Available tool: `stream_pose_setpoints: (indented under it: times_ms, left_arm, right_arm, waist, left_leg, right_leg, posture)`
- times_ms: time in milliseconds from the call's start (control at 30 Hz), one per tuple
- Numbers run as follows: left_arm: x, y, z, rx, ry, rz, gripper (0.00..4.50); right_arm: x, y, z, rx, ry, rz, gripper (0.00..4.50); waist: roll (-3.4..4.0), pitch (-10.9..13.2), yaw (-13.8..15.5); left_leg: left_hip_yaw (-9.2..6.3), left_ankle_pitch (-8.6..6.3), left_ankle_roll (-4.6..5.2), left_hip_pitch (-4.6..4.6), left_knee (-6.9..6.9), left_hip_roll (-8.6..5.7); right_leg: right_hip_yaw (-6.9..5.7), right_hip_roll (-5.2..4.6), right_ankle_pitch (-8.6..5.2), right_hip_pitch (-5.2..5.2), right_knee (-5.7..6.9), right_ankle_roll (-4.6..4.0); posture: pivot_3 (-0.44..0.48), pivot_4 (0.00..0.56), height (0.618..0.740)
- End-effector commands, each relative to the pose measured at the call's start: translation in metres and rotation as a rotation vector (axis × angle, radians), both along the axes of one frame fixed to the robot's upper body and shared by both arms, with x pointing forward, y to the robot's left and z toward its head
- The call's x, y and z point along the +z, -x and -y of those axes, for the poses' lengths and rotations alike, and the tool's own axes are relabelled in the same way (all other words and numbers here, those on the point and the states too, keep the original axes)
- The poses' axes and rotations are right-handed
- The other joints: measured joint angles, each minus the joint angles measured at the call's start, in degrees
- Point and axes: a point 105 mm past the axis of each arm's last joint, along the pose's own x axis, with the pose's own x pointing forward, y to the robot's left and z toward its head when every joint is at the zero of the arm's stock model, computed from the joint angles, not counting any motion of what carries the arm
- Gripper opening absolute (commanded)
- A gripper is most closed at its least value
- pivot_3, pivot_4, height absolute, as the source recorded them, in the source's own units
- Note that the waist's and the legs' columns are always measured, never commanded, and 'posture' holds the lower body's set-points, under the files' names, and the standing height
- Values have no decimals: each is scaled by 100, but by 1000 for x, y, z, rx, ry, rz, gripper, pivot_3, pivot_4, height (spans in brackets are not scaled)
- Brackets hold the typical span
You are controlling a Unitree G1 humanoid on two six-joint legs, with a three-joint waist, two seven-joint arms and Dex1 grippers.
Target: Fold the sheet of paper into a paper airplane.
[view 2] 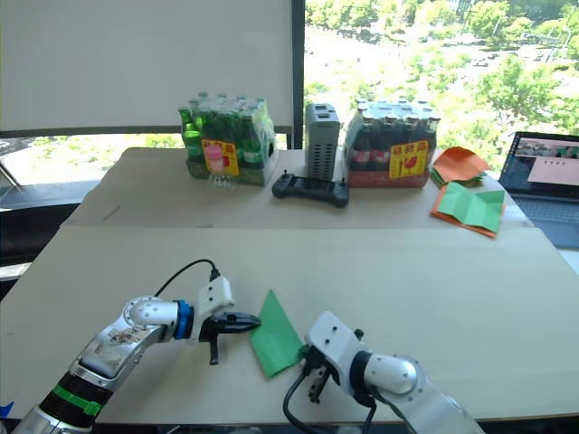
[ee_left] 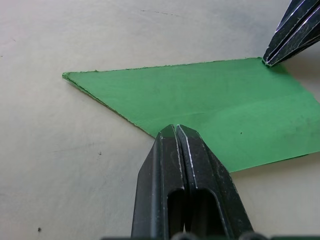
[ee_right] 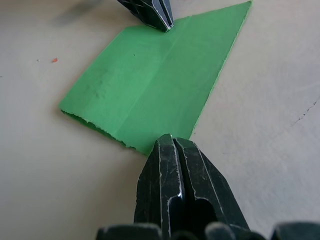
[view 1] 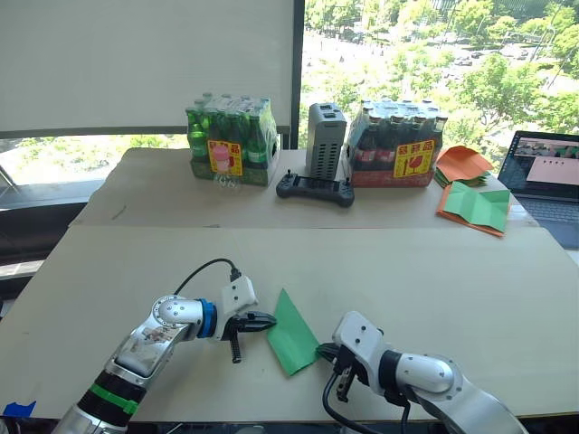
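The sheet of paper (view 1: 291, 333) (already folded to a pointed wedge) lies flat on the surface (view 1: 434, 271), its long axis running away from the robot. It is flanked by the clenched left end effector (view 1: 264, 320) and clenched right end effector (view 1: 324, 351), each pressing an opposite edge, the right one nearer the robot.

Head stereo pair is looking forward and down over the worktop (view 1: 434, 271). Both wrist cams are sitting close, low, facing the green sheet of paper (ee_left: 210, 110) from opposite sides, sharing it.
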Motion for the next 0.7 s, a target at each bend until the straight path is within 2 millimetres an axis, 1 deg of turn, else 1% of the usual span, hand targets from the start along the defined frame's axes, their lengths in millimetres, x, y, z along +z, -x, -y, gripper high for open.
stream_pose_setpoints:
  times_ms: [33, 133, 233, 300, 367, 467, 500, 633, 700]
  left_arm:
    - [-14, 0, -8, 19, -57, -37, 59]
    - [-13, 0, -6, 19, -55, -33, 59]
    - [-13, -1, -6, 20, -54, -32, 59]
    - [-12, -1, -5, 20, -49, -31, 59]
    - [-11, -2, -5, 20, -46, -29, 59]
    - [1, -6, -3, 29, -6, 4, 59]
    - [6, -7, -2, 30, 11, 10, 59]
    - [26, -12, -4, 43, 60, 29, 59]
    - [36, -15, -13, 50, 66, 44, 59]
  right_arm:
    - [-23, 10, 10, -31, 54, -126, 0]
    - [-15, 9, 8, -38, 33, -116, 0]
    - [-3, 7, 8, -44, -9, -93, 0]
    - [16, 1, 2, -51, -120, -42, 0]
    - [29, -3, -1, -54, -194, -12, 0]
    - [59, -16, 2, -70, -324, 82, 0]
    - [65, -18, 1, -72, -357, 101, 0]
    - [76, -20, -4, -59, -440, 121, 0]
    - [74, -19, -5, -46, -436, 119, 0]
  waist:
    - [0, 0, 0]
    - [0, 0, 3]
    - [-1, 2, 7]
    - [-3, 5, 10]
    - [2, 10, 2]
    - [3, 13, 1]
    - [3, 14, 1]
    - [3, 21, -7]
    - [4, 24, -13]
  left_leg:
    - [0, 0, 0, 0, 0, 0]
    - [0, 0, 0, 0, 0, 0]
    - [0, -1, 1, -1, 0, 0]
    - [0, -1, 1, -2, -1, 0]
    - [-4, 0, 1, -6, -2, 0]
    - [-4, 0, 0, -13, -2, -2]
    - [-4, 0, 0, -13, -2, -2]
    - [-4, 6, -11, -21, -11, -1]
    - [-4, 13, -23, -37, -14, -1]
  right_leg:
    - [0, 0, 0, 0, 0, 0]
    - [0, 0, 0, 0, -1, 0]
    - [0, -1, 0, 0, -3, 0]
    - [0, -1, 0, 0, -4, 0]
    - [-2, 0, 0, -1, -4, 0]
    - [0, 0, 1, -1, -2, 0]
    - [0, 0, 1, -1, -2, 0]
    - [-1, 2, 1, -7, 5, 0]
    - [-1, 2, 1, -23, 8, -1]
  posture:
    - [0, 150, 678]
    - [0, 150, 678]
    - [0, 150, 678]
    - [0, 150, 678]
    - [0, 150, 678]
    - [0, 150, 678]
    - [0, 150, 678]
    - [0, 150, 678]
    - [0, 150, 678]
